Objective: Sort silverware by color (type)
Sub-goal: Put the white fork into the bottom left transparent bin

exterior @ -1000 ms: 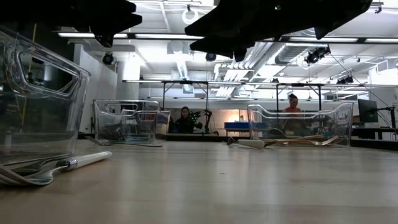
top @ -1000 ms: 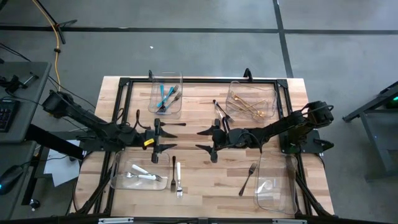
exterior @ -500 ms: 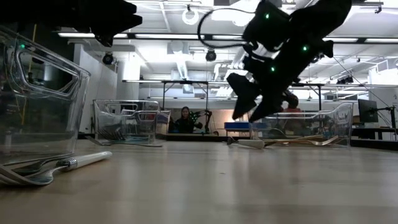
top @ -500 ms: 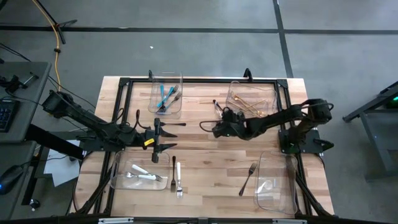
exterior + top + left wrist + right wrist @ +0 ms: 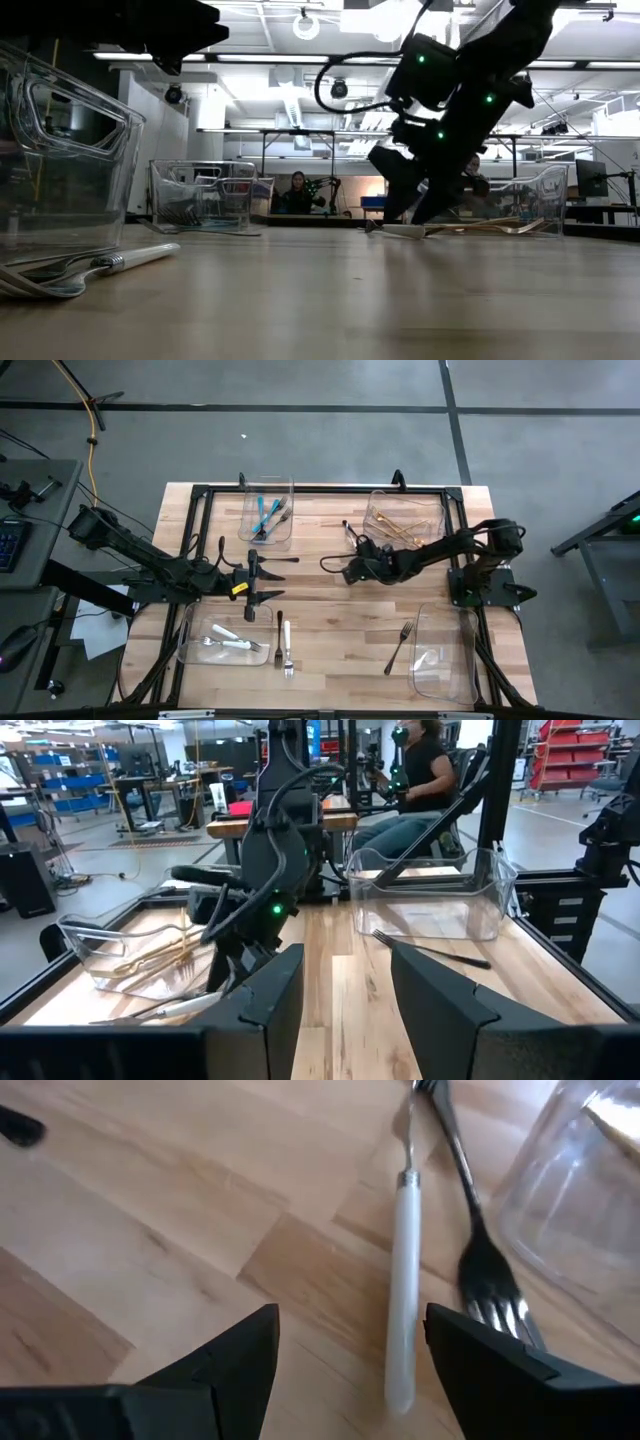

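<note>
— Two pincers are over the wooden tabletop (image 5: 330, 630), right? Where is each one?

— Yes. The right pincer (image 5: 345, 1355) hangs low over the far side, just above a white-handled utensil (image 5: 402, 1285) and a dark steel fork (image 5: 480, 1250) that lie side by side next to the clear plastic bin with gold pieces (image 5: 405, 520). Its fingers are spread wide and hold nothing. The left pincer (image 5: 252, 581) hangs over the middle, part way open, also holding nothing.

— And the rest of the silverware?

— Teal-handled pieces (image 5: 264, 515) sit in the clear far bin on the left (image 5: 266, 510). White-handled forks (image 5: 225, 642) lie in the near left bin (image 5: 215, 640), with one more white-handled fork (image 5: 286, 643) just outside it. Another dark fork (image 5: 398, 645) lies beside the near right bin (image 5: 445, 655) (I cannot tell what is inside that one).
</note>
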You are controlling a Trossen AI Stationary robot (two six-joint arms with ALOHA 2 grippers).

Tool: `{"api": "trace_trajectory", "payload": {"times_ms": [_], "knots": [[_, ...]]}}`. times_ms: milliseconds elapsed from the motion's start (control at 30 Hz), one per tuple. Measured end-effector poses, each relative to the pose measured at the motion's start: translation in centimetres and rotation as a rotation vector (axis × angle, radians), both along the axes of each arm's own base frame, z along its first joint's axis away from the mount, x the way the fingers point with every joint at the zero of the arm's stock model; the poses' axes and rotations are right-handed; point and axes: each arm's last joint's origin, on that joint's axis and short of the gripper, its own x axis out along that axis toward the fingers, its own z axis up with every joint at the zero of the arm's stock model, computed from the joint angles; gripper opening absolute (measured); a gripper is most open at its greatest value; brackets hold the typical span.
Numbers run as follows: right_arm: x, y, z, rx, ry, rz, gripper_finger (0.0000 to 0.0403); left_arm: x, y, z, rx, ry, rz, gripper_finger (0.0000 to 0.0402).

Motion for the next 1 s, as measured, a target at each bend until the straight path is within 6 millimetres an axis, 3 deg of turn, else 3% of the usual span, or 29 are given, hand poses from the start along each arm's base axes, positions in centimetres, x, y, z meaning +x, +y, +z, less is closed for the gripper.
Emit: {"api": "trace_trajectory", "payload": {"times_ms": [433, 567, 833, 1000], "knots": [[0.0, -0.8, -1.7, 0.003, 0.057, -0.039, 0.0235, 0.0, 0.0, 0.0, 0.001, 0.002, 0.000, 0.0145], [0.0, -0.8, -1.8, -0.001, 0.064, -0.042, 0.0186, 0.0, 0.0, -0.1, 0.003, 0.007, 0.000, 0.0145], [-0.1, -0.8, -1.9, -0.021, 0.100, -0.013, 0.0025, 0.0, 0.0, -0.1, 0.005, 0.013, 0.000, 0.0145], [-0.1, -0.7, -1.5, -0.014, 0.108, 0.046, 0.0033, 0.0, 0.0, -0.1, -0.003, 0.014, 0.000, 0.0145]]}}
